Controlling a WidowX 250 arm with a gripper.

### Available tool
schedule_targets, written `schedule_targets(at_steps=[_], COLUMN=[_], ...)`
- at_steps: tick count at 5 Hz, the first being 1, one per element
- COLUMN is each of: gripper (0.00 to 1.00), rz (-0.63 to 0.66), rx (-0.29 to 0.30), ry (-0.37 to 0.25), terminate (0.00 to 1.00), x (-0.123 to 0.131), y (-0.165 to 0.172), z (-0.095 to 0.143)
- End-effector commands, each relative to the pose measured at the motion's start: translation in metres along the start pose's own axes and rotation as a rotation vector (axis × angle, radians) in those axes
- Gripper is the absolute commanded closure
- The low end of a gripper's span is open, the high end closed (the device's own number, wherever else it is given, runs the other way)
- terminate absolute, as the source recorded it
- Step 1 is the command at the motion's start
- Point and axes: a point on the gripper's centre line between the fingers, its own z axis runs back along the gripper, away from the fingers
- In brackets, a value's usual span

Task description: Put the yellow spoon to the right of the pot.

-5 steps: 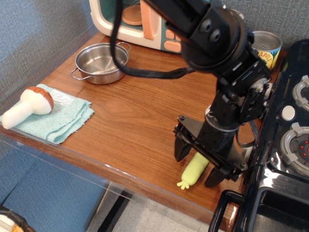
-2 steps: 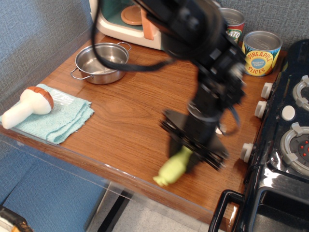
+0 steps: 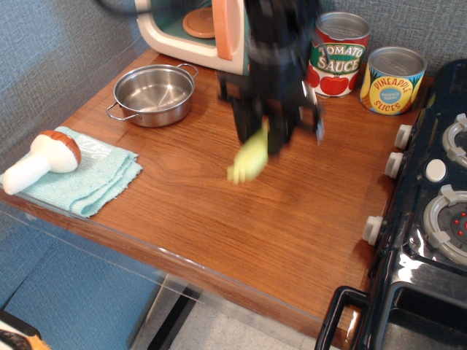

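The steel pot [image 3: 153, 95] stands at the back left of the wooden table, empty, its two wire loop handles showing. My black gripper [image 3: 264, 137] hangs over the middle of the table, to the right of the pot, blurred by motion. It is shut on the yellow spoon [image 3: 249, 156], whose pale yellow-green handle sticks out down and to the left, above the wood. The spoon's metal bowl sticks out past the fingers on the right.
A tomato sauce can [image 3: 338, 55] and a pineapple slices can [image 3: 394, 79] stand at the back right. A toy oven [image 3: 195, 29] stands behind the pot. A toy mushroom [image 3: 44, 159] lies on a teal cloth [image 3: 91, 179] at the left. A black stove [image 3: 430, 219] borders the right.
My gripper closed on the spoon near the front edge, lifted it, and carried it back and to the left toward the pot. The cans behind are now uncovered.
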Motion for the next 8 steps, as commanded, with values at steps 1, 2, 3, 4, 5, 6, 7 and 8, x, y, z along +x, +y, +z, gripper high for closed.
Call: schedule_targets(at_steps=[1, 2, 3, 4, 5, 6, 7, 8], gripper=[1.00, 1.00, 1.00, 0.00, 0.00, 0.00, 0.00, 0.00], rz=[0.028, 0.009, -0.009, 0.000, 0.001, 0.007, 0.027, 0.037], rx=[0.041, 0.072, 0.116, 0.140, 0.138, 0.105, 0.040, 0.008], ry=[-0.006, 0.013, 0.031, 0.051, 0.035, -0.004, -0.065, -0.078], terminate=[0.00, 0.00, 0.00, 0.00, 0.00, 0.00, 0.00, 0.00], x=[0.067, 0.066, 0.061, 0.059, 0.057, 0.055, 0.053, 0.050], y=[0.041, 0.050, 0.058, 0.070, 0.073, 0.075, 0.078, 0.081], z=[-0.027, -0.040, -0.050, -0.058, -0.052, -0.034, -0.009, 0.000])
